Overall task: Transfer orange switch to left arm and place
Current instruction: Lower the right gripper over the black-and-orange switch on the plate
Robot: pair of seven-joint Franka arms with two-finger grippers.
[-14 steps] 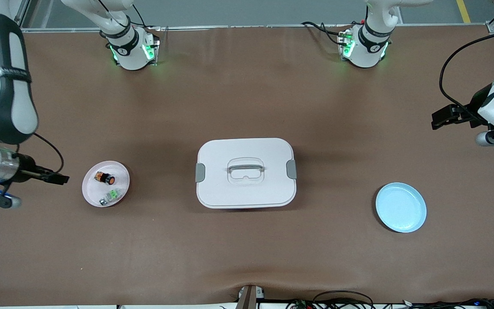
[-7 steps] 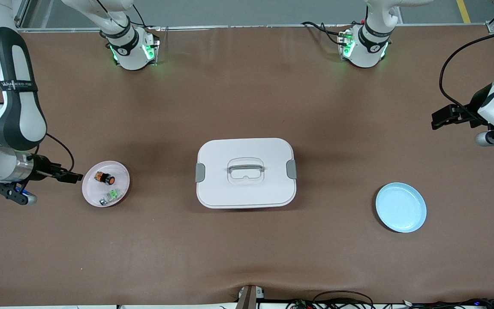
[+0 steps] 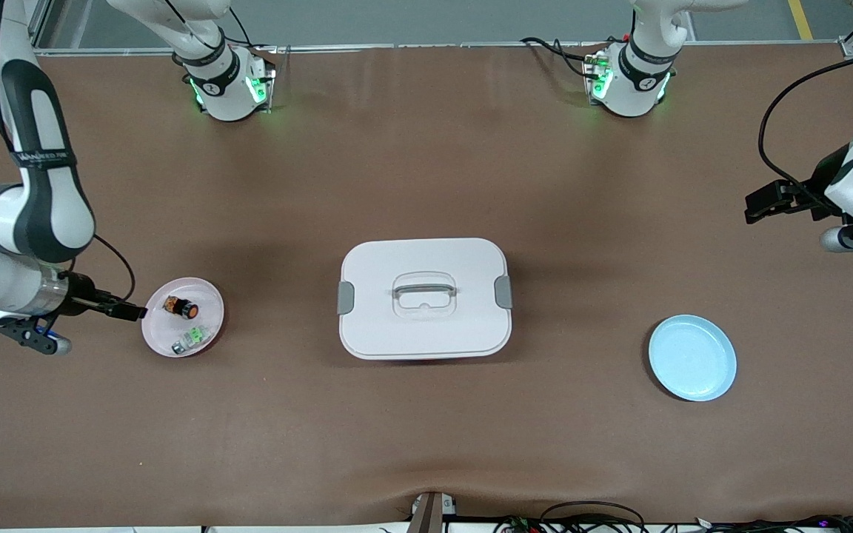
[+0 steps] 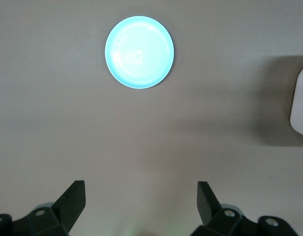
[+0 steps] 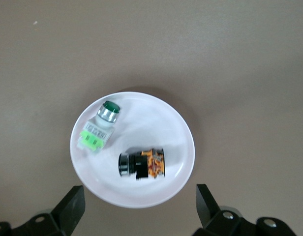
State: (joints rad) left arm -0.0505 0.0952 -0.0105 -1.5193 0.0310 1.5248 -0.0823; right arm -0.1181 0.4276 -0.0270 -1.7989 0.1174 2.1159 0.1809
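Observation:
The orange switch [image 3: 181,306] [image 5: 141,164] lies on its side on a small pale plate [image 3: 161,326] [image 5: 156,118] toward the right arm's end of the table. My right gripper [image 3: 129,312] [image 5: 139,195] hangs open over that plate's outer edge, nothing between its fingers, with the switch just ahead of the fingertips. The white lidded box [image 3: 424,296] [image 4: 301,108] stands mid-table. My left gripper [image 3: 762,201] [image 4: 141,189] waits open and empty over the left arm's end of the table.
A small green-and-clear component [image 3: 191,339] [image 5: 98,130] shares the plate with the switch, nearer the front camera. A light blue plate [image 3: 691,357] [image 4: 139,51] sits empty toward the left arm's end, nearer the front camera than the box.
My right arm has swung in toward the pale plate, bringing its open gripper to the plate's edge. The left arm has not moved.

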